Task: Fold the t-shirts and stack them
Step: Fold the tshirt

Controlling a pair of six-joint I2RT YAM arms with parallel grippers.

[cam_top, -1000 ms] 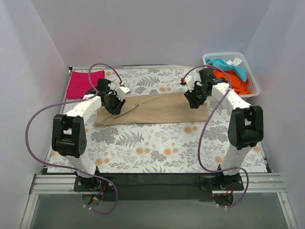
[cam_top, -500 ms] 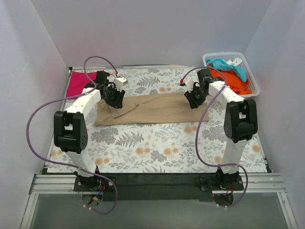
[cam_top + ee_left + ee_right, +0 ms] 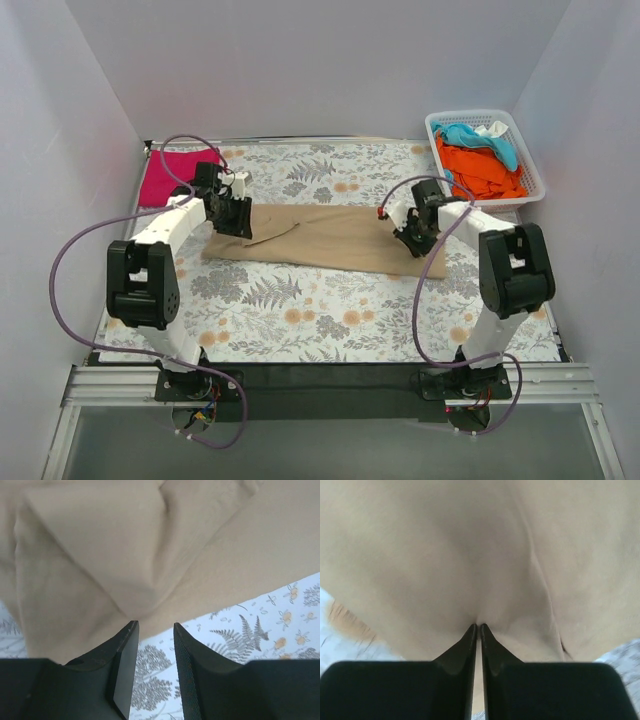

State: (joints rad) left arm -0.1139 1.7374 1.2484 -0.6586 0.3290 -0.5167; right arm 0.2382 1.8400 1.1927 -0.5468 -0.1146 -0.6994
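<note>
A tan t-shirt (image 3: 325, 238) lies folded into a long strip across the middle of the floral table. My left gripper (image 3: 240, 217) is open over its left end; in the left wrist view (image 3: 155, 626) the jaws stand apart with nothing between them, just above the tan t-shirt's (image 3: 125, 555) edge. My right gripper (image 3: 415, 234) is shut on the shirt's right end; the right wrist view (image 3: 478, 626) shows the tan cloth (image 3: 470, 555) pinched between the closed jaws. A folded magenta t-shirt (image 3: 168, 175) lies at the back left.
A white basket (image 3: 533, 176) at the back right holds orange (image 3: 485, 170) and blue (image 3: 478, 135) clothes. White walls enclose the table on three sides. Purple cables loop off both arms.
The right gripper has dragged the shirt's right end toward the front, skewing the strip. The left gripper has stayed nearly in place and let go of the left end, its jaws now open.
</note>
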